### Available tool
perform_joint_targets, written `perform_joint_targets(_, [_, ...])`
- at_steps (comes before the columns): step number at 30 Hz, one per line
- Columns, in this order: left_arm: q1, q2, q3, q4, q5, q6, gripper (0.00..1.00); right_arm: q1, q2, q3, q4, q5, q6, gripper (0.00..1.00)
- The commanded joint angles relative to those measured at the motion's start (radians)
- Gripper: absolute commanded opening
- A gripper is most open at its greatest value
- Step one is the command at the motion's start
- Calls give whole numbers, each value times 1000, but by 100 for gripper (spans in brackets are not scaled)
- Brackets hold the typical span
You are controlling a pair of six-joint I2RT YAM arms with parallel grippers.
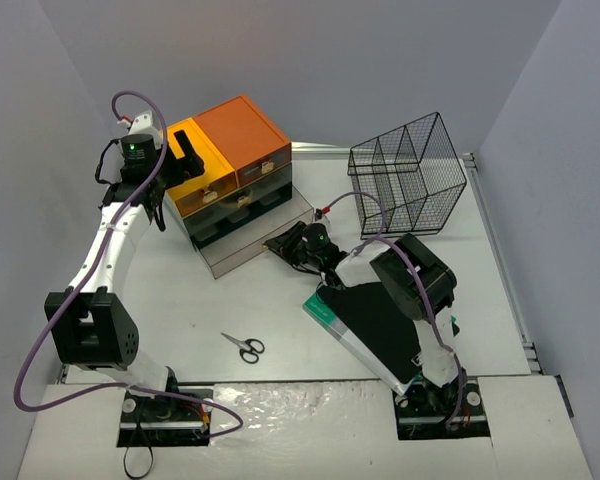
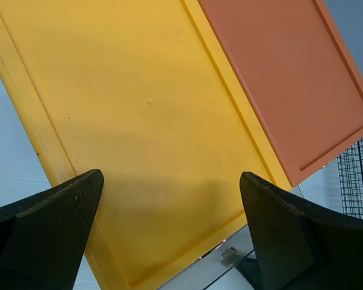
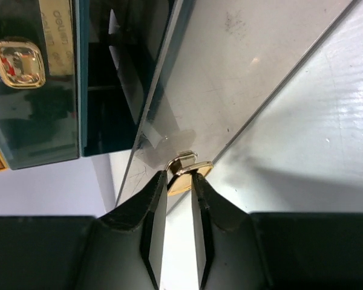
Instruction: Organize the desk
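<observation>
The worktop fills the middle and lower part of the top view, white and glossy, and carries everything else. My left tool hangs in the upper left of that view over the drawer chest. From its wrist camera the two black fingers are spread wide at the bottom corners of the frame with nothing between them, so that tool is released. It hangs above the yellow lid, with the orange lid beside it at the upper right. My right tool sits near the centre of the top view, low at the front of the chest, where the clear bottom drawer stands out from the stack. In the right wrist view its fingers are nearly together and clenched on the small gold pull at the edge of that clear drawer. A dark green drawer front with its own gold pull shows at the upper left of that frame. The black wire basket stands on the worktop at the upper right of the top view, well apart from the chest. A pair of scissors lies flat towards the lower left of centre, apart from both arms. A flat green-and-white item lies partly under my right arm; I cannot tell what it is
</observation>
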Motion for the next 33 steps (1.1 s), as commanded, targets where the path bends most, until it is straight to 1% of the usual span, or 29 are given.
perform_joint_targets(1, [44, 29, -54, -212, -87, -12, 97, 32, -101, 2, -175, 52, -135, 15])
perform_joint_targets(3, [44, 28, -53, -213, -87, -12, 97, 45, -133, 13, -243, 89, -162, 25])
perform_joint_targets(6, [45, 28, -52, -212, -86, -14, 97, 61, -177, 35, -302, 122, -206, 44])
perform_joint_targets(11, [44, 27, -52, -207, -84, -17, 97, 85, -222, 68, -367, 181, -300, 59])
perform_joint_targets(15, [42, 25, -52, -206, -83, -18, 97, 117, -272, 95, -414, 200, -395, 59])
perform_joint_targets(16, [42, 25, -51, -206, -83, -18, 97, 128, -280, 112, -447, 199, -426, 59])
perform_joint_targets(19, [43, 25, -47, -210, -83, -18, 97, 161, -291, 190, -584, 182, -533, 59])
perform_joint_targets(21, [43, 26, -45, -210, -81, -17, 97, 178, -272, 247, -687, 141, -595, 59])
perform_joint_targets(24, [44, 27, -43, -210, -80, -20, 97, 208, -255, 286, -822, 91, -680, 57])
perform_joint_targets(26, [42, 26, -44, -210, -82, -19, 97, 243, -272, 278, -874, 105, -740, 54])
perform_joint_targets(28, [45, 25, -46, -212, -81, -17, 97, 280, -287, 271, -921, 127, -768, 52])
perform_joint_targets(30, [45, 25, -49, -210, -83, -17, 97, 310, -292, 273, -982, 185, -802, 50])
perform_joint_targets(31, [45, 25, -50, -209, -83, -17, 97, 327, -290, 280, -1010, 194, -813, 47])
perform_joint_targets(33, [45, 27, -51, -207, -83, -18, 97, 368, -285, 292, -1058, 210, -836, 44])
